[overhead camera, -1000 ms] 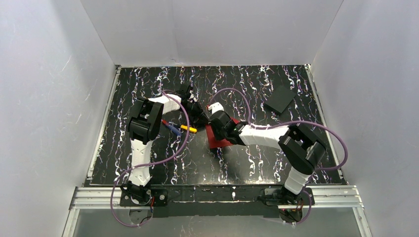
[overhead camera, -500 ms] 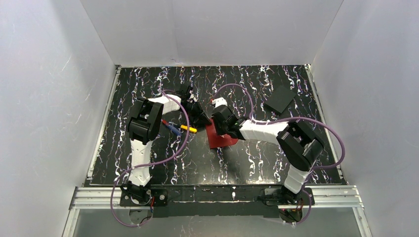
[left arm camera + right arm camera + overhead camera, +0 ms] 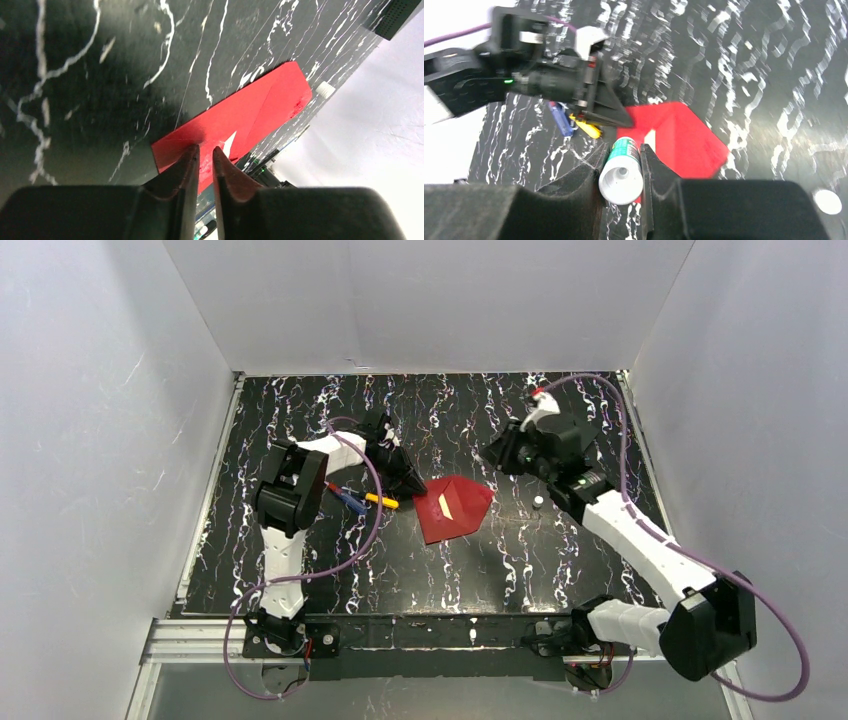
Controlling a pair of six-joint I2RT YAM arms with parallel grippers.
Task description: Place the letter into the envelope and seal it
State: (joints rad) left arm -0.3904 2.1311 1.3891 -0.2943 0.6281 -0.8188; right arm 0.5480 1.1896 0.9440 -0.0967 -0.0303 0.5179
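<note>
Envelope [image 3: 455, 510] mid-bench, left gripper [image 3: 408, 480] at its edge, right gripper [image 3: 624, 148] carrying a glue stick [image 3: 621, 172].

The dark red envelope lies flat near the middle of the bench [image 3: 480, 575], its pointed end toward the right edge. A small white sliver on its face looks like the letter [image 3: 447, 503] showing at the fold. The left gripper's fingers [image 3: 189, 160] sit over the envelope's left edge with only a narrow slit between them; I cannot tell whether they pinch the paper. The right gripper hangs above the far right part of the bench, well apart from the envelope, its jaws pinching an uncapped white glue stick with a green label. A small white cap [image 3: 538, 502] lies on the bench right of the envelope, and a few pens [image 3: 360, 498] lie to its left, beside the left gripper.
</note>
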